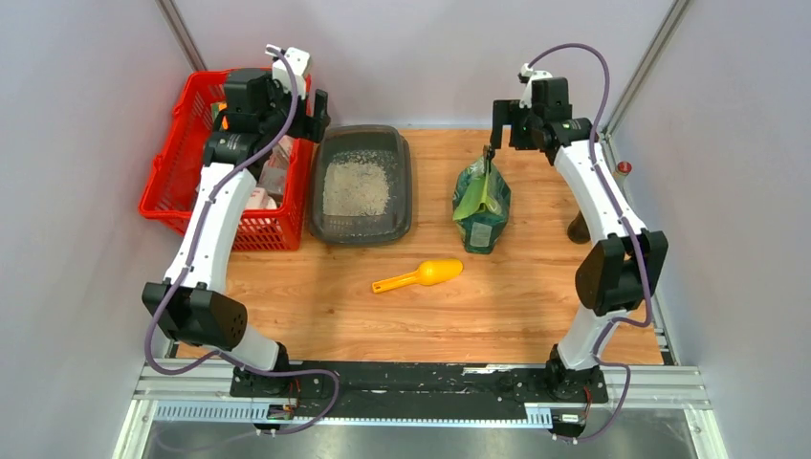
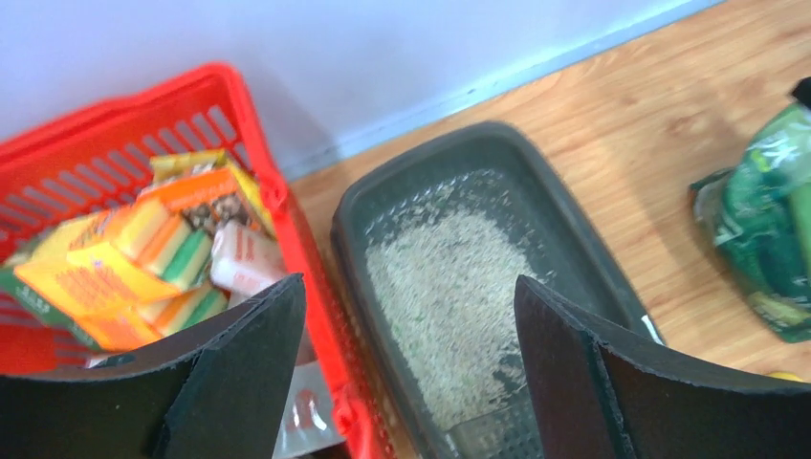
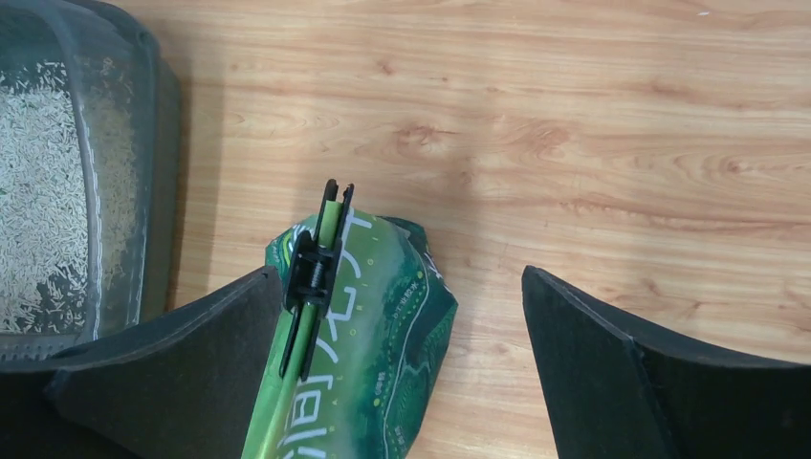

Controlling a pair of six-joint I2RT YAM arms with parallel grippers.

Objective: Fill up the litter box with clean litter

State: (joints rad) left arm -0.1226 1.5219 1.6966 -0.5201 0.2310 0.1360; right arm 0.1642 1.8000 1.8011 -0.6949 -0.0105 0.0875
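- At the far left of the table [image 1: 536, 306], the litter box [image 1: 409, 191] sits just beside the red basket [image 1: 182, 124], its long side against the basket wall. That leaves its right side free for an arm to pour or scoop from.
- Inside it, the clean litter [image 1: 357, 186] forms one thin pale patch in the middle, with bare grey floor around it. I judge the filling far from done.
- The green bag [image 1: 481, 206] stands near the box on its right, top upward and pinched by a black clip [image 3: 320, 249], probably to keep the contents in until the bag is opened.
- The right gripper [image 3: 402, 273] hangs over the bag with its jaws spread wide and holds nothing. The clip lies by its left finger, so the pose reads as lining up on the bag's top.
- The left gripper [image 2: 409, 287] hovers above the seam between basket and box, slightly less wide and also empty, perhaps placed to steady the box.
- The yellow scoop [image 1: 421, 276] lies alone on the wood nearer the arms, well apart from both grippers and within reach of either.
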